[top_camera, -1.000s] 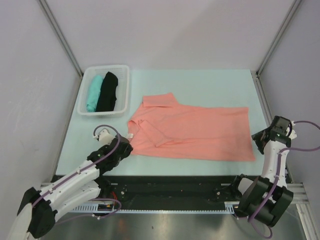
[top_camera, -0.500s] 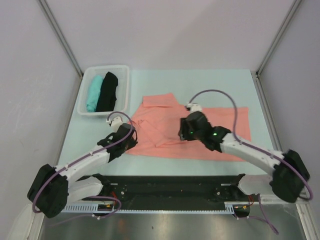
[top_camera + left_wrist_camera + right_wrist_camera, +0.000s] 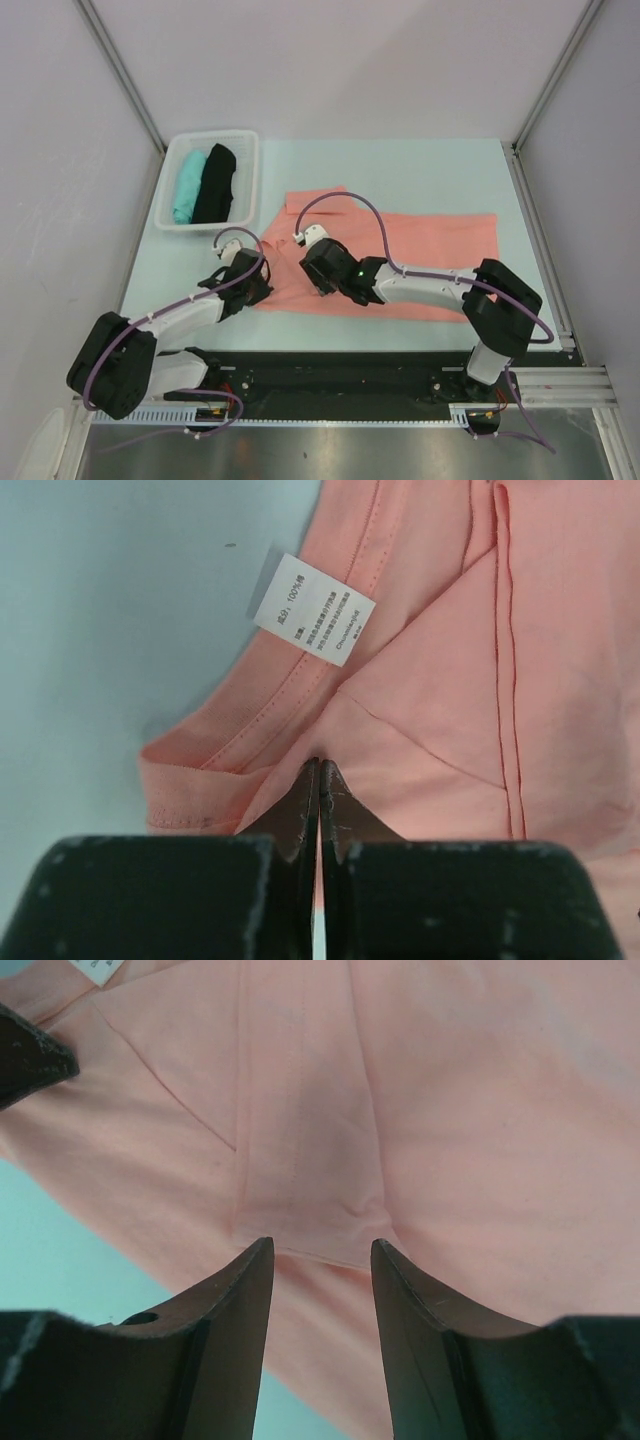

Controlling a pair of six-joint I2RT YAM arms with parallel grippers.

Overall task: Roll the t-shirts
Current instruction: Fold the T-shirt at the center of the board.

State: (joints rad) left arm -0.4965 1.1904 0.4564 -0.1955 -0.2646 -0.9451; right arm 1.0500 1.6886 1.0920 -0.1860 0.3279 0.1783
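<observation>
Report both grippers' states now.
Left gripper: closed, pinching the pink shirt near its collar.
Right gripper: open over the shirt, holding nothing.

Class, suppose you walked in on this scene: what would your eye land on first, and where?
A salmon-pink t-shirt lies spread across the table, with the left hand pinched shut on its collar edge beside the white label and the right hand open above it. At far left, a white basket holds a teal roll and a black roll.
</observation>
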